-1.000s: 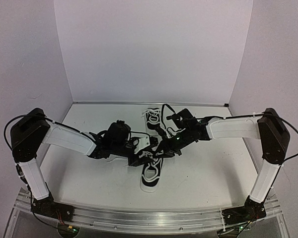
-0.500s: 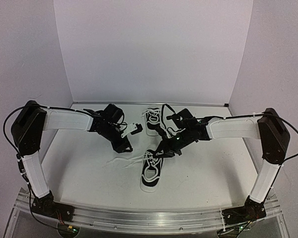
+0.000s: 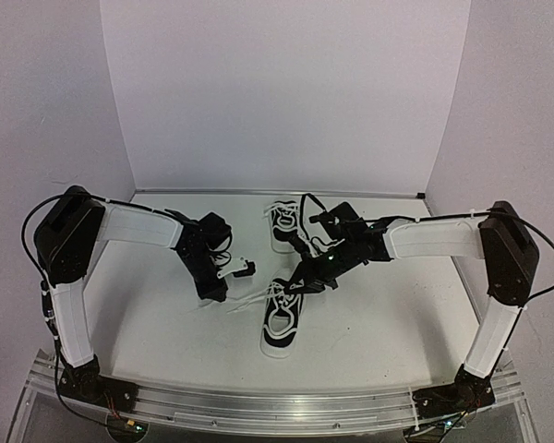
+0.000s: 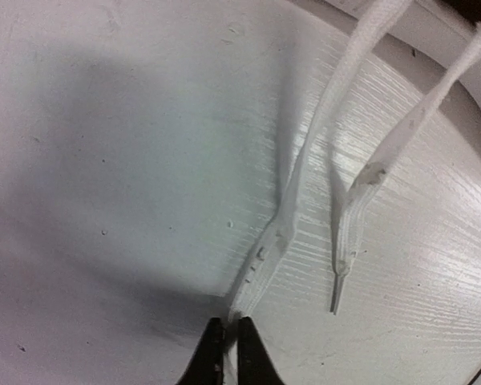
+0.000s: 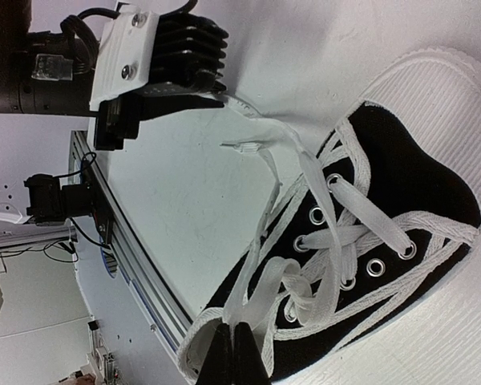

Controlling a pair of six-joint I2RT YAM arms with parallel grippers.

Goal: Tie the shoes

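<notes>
Pinches one lace end [image 4: 264, 257] tight in the left hand [image 4: 224, 353], low against the table [image 4: 104, 160], just left of the near shoe [image 3: 282, 325] at mid-table. Leaves the second lace end [image 4: 349, 241] lying loose beside it. Seems meant to draw that end out sideways for a knot. Clamps a lace strand [image 5: 244, 309] in the closed right hand [image 5: 231, 349] at that shoe's collar, probably to keep tension and steady the shoe. Leaves the far shoe [image 3: 283, 226] untouched toward the back. Against half a second back: finds the left hand lower and nearer the arm bases, no longer parted above the table; sees the right hand and both shoes unmoved.
</notes>
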